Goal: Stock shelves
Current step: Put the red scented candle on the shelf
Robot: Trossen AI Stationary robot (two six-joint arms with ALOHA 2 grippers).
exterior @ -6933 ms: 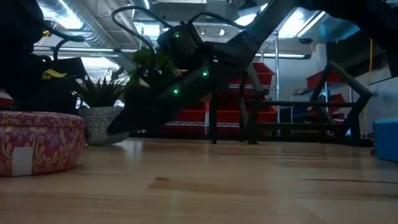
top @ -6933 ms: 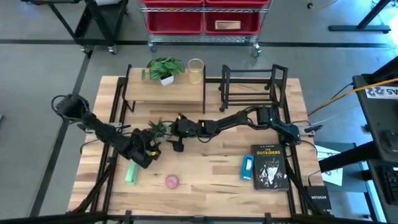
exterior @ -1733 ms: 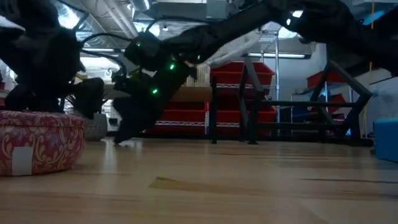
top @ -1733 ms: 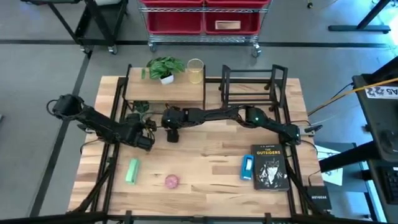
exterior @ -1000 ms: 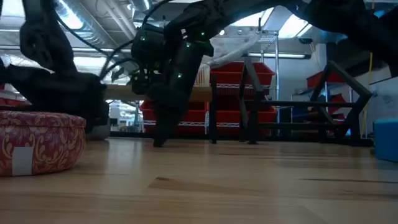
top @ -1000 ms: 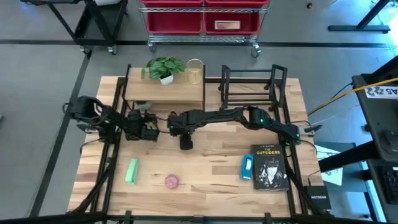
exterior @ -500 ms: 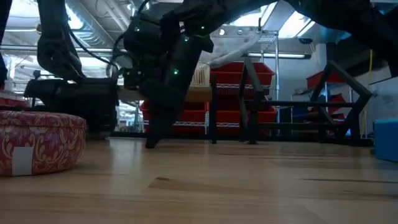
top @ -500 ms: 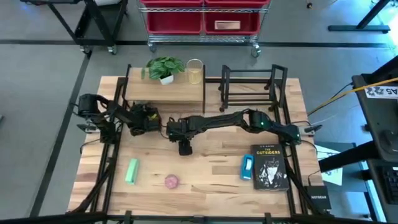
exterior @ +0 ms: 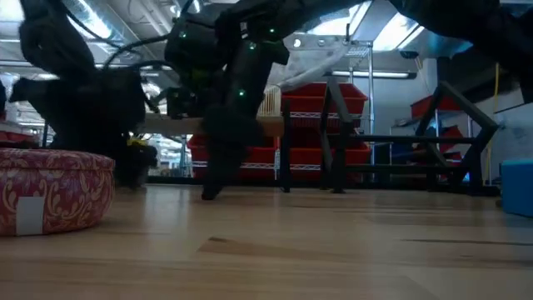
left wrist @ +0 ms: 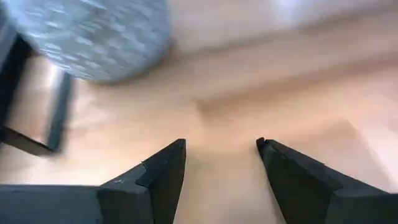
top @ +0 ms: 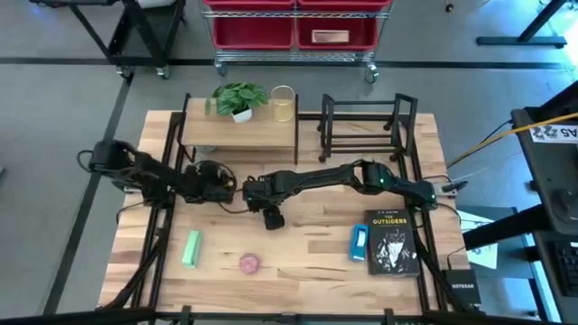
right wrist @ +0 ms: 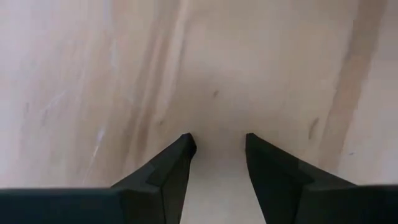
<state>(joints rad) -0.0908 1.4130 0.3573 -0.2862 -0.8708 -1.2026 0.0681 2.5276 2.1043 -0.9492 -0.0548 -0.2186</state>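
Both grippers empty over bare wood.

We saw the wood-topped shelf [top: 240, 134] and black rack [top: 366, 126] at the table's far edge. The left gripper [left wrist: 221, 155] and right gripper [right wrist: 217, 146] hovered, fingers apart.

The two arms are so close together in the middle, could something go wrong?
Maybe. The left gripper and right gripper are both open and empty, near each other in front of the wood shelf; they could bump. The left wrist view shows a grey pot just ahead of the left gripper, so a careless swing might knock it. The green tube and pink tin lie nearby and could get pushed.
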